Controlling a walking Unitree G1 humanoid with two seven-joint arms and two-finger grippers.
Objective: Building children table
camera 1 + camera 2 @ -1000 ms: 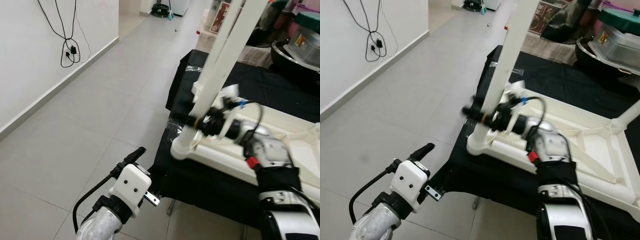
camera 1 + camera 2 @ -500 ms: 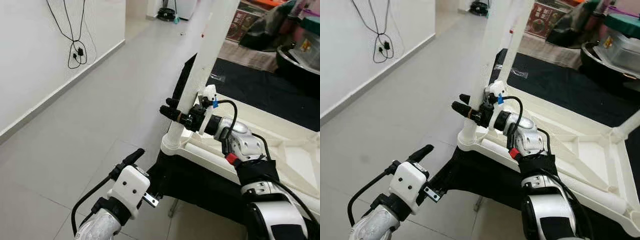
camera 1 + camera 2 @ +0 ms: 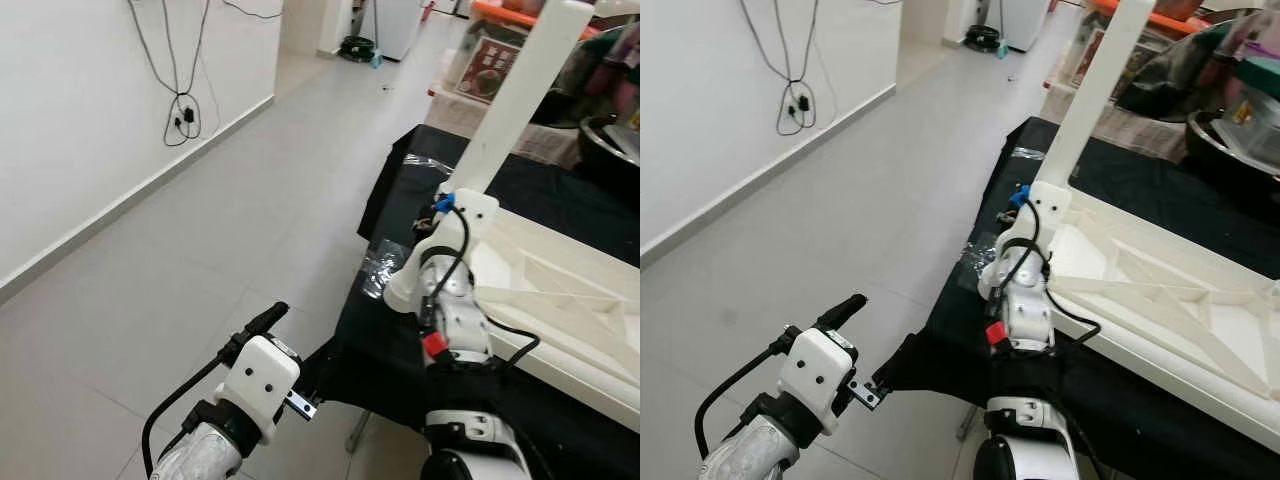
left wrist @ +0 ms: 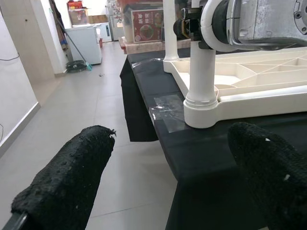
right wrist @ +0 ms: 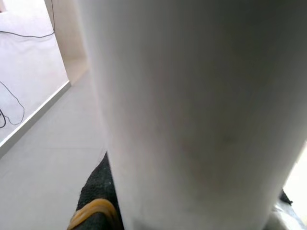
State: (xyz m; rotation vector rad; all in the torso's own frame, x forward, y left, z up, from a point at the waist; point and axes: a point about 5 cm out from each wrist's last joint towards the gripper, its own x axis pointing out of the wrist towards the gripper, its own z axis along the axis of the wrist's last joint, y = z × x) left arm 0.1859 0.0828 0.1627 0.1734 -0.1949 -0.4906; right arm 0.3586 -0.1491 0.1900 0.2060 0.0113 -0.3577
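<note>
Right claw (image 4: pixel 192 26) grips the white table leg (image 3: pixel 520 95) — plain, round, upright — in its corner socket.

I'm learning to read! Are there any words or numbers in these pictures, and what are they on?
There are none I can read.
Red poster among the tubs on the cloth-covered surface behind the white table leg: it has print and a picture, too small and blurred to read.
Label on the clear tub at the right edge: too blurred to read.

White table leg (image 3: pixel 1092 95) upright at upturned tabletop (image 3: pixel 1160 300) corner, on black cloth (image 3: pixel 1140 400).
</note>
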